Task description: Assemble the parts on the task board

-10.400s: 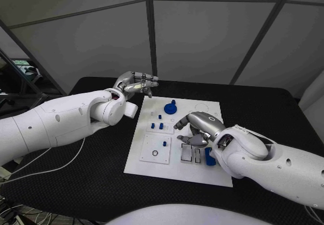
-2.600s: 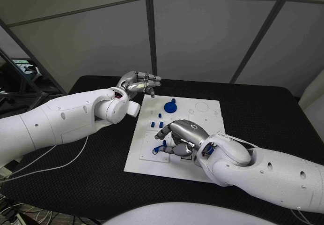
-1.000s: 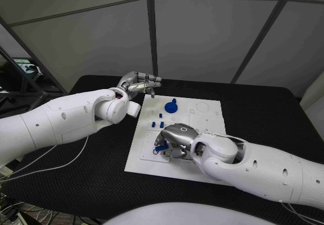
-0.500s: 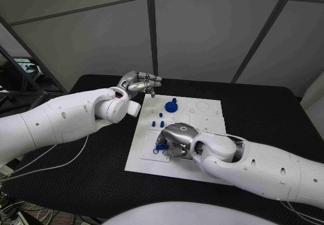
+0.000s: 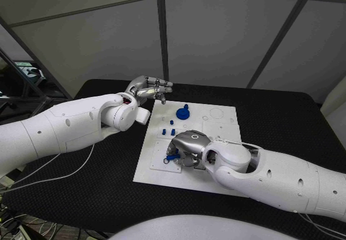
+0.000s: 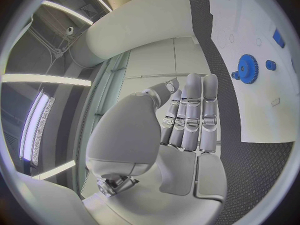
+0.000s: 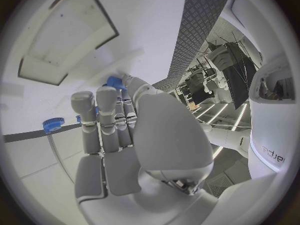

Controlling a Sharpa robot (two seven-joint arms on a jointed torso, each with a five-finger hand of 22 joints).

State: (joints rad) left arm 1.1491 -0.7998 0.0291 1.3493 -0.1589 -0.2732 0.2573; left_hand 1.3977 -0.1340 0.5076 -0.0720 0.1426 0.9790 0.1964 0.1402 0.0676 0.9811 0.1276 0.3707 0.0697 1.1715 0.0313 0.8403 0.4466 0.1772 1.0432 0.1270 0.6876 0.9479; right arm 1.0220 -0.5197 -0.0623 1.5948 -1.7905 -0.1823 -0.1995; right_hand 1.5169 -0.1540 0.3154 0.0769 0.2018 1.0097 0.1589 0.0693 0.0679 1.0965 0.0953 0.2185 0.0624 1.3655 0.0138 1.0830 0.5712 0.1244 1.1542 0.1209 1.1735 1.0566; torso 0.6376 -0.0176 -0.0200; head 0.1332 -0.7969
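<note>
1. Over the near left part of the task board [image 5: 216, 185], in the head view, the right hand [image 5: 189, 145] hangs low with its fingers curled around a small blue part [image 5: 171, 157], which sticks out toward the raised white block [image 5: 163, 162] just beside it. The block and its dark ring hole lie leftward of the fingertips, so the coming placement likely turns on carrying the part that short way. The right hand is far nearer than the left hand [image 5: 148, 90], which is raised beyond the board's far left corner. The blue gear [image 5: 182, 114] and two small blue pegs [image 5: 168, 132] stand further up the board.

2. In the left wrist view, the left hand [image 6: 181, 122] has its fingers straight, close together and grasping nothing; the gear [image 6: 248, 65] sits well apart from it on the board [image 6: 262, 110].

3. In the right wrist view, the right hand [image 7: 115, 130] pinches the blue part [image 7: 116, 82] at its fingertips, close above the white board [image 7: 25, 110]. The part's long axis runs roughly left to right in the head view.
</note>
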